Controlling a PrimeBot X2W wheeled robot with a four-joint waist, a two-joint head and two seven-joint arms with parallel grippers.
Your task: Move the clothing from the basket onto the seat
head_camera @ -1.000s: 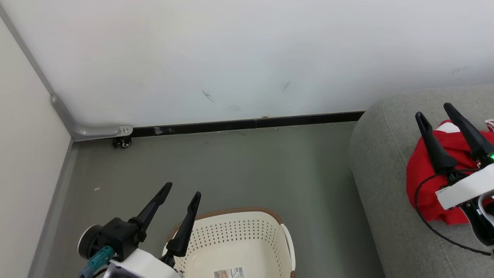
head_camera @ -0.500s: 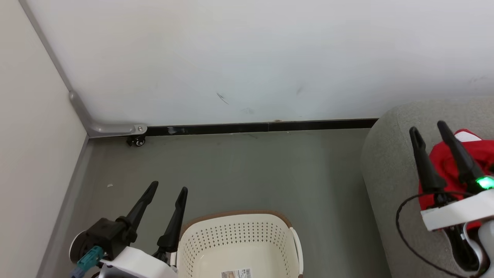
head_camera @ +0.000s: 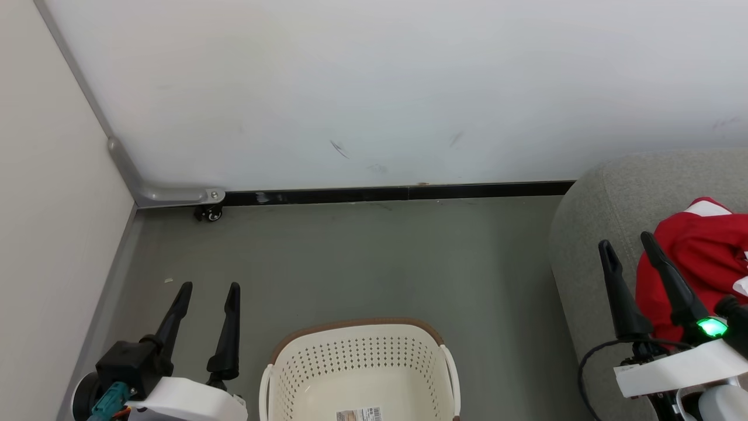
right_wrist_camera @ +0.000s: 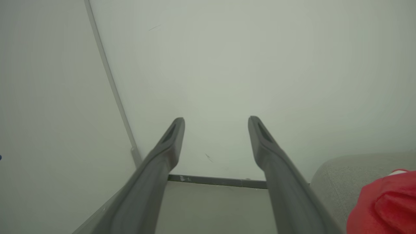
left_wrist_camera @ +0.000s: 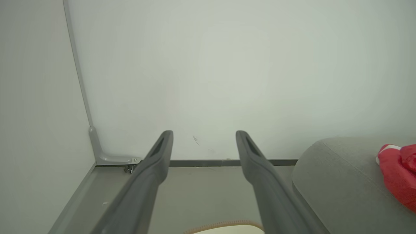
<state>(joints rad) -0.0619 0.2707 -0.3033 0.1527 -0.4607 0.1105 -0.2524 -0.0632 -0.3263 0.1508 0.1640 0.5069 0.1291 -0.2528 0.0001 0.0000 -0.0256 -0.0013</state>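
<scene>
While the clothing [head_camera: 695, 263] is lying heaped on the seat [head_camera: 590, 234] at the right, the basket [head_camera: 356, 322] is showing no garments in its visible part, so the task is looking unfinished; the left gripper [head_camera: 210, 286] and right gripper [head_camera: 626, 241] are both standing open, holding nothing.

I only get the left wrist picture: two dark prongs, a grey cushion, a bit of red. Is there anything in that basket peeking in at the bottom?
Observer: In the head view, the part of the basket that shows holds no clothes, just a printed label on its floor.
Operator: Where's the other claw?
Observer: The right gripper hangs open over the seat, holding nothing.
Operator: And the red thing?
Observer: The clothing is a crumpled heap with white trim on the seat, running off the head view's right edge.
</scene>
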